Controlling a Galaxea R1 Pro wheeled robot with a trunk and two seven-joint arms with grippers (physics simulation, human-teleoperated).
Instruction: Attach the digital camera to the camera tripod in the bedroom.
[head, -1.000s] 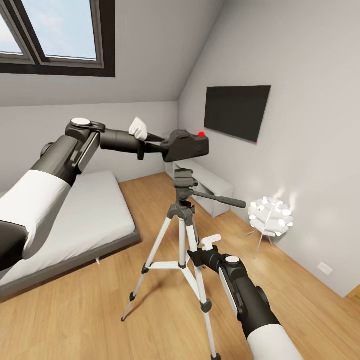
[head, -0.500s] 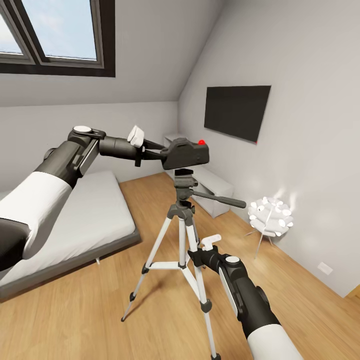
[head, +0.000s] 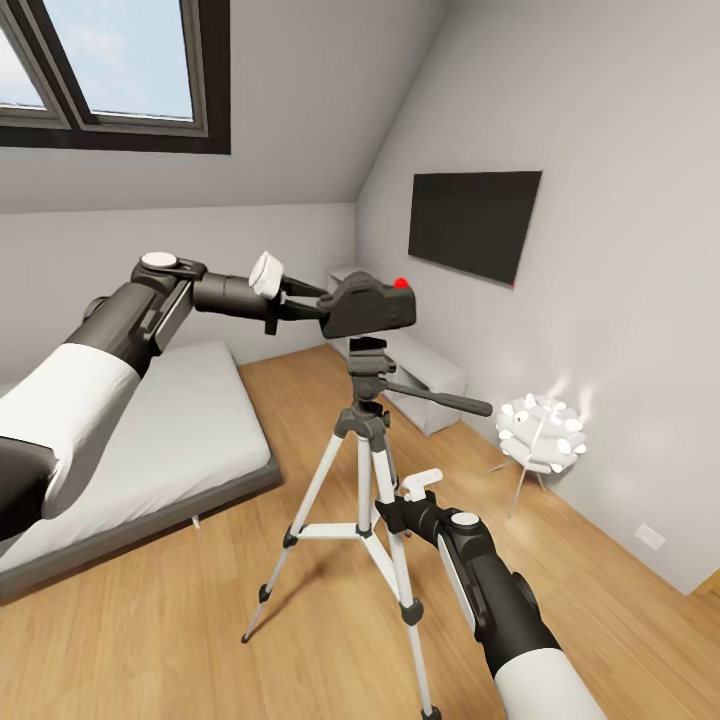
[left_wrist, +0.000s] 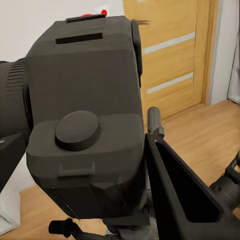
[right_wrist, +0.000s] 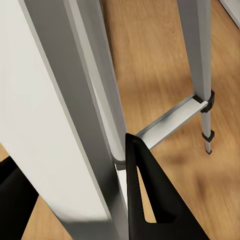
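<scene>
- Light wood floor (head: 180, 640) of the bedroom, planks running across the whole lower part of the head view
- Standing on it: camera tripod (head: 362, 470), three silver-white legs spread, black feet planted on the planks
- Low bed (head: 170, 440) on short legs at the left, grey mattress on a dark frame, nothing seen lying on top
- White low shelf unit (head: 420, 375) against the far wall under the TV
- White petal-shaped floor lamp (head: 541, 432) on thin legs near the right wall, lit
</scene>
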